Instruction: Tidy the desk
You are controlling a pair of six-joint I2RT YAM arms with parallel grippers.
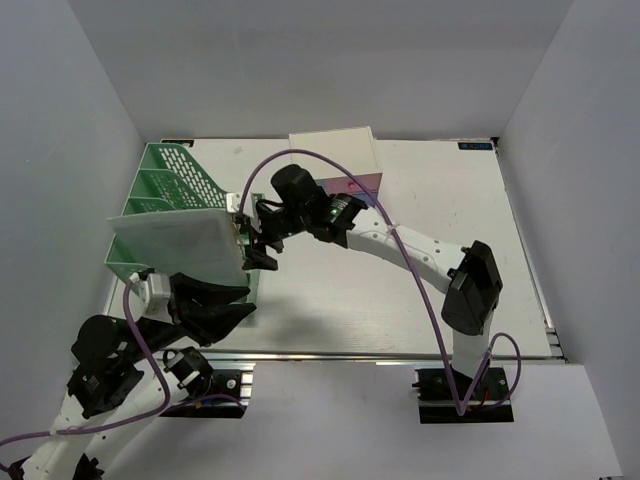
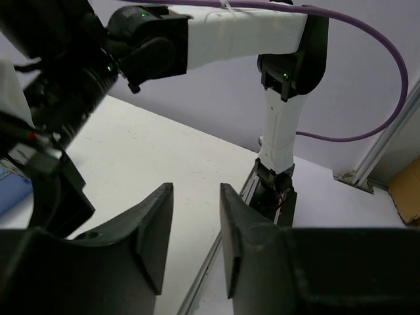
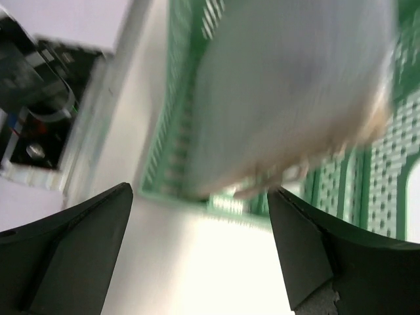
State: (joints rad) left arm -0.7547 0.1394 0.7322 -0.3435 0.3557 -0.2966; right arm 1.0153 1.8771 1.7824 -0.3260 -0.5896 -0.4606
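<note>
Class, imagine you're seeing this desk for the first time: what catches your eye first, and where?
The bright green mesh rack at the left of the desk stands out first, with a pale flat sheet tilted across its near end. The right arm arcs over, its pincer wide open beside the sheet's edge.

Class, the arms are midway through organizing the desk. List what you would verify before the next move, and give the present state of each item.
1. Right end effector open wide: ok.
2. Nothing between its fingers: ok. The white pad lies just beyond them.
3. Left end effector open and empty: ok.
4. White pad seated in a slot of the green mesh file rack: cannot tell. It rests tilted over the rack's front.
5. Two end effectors apart from each other: ok in the top view.
6. Right wrist view sharp enough to judge contact: not ok, blurred.
</note>
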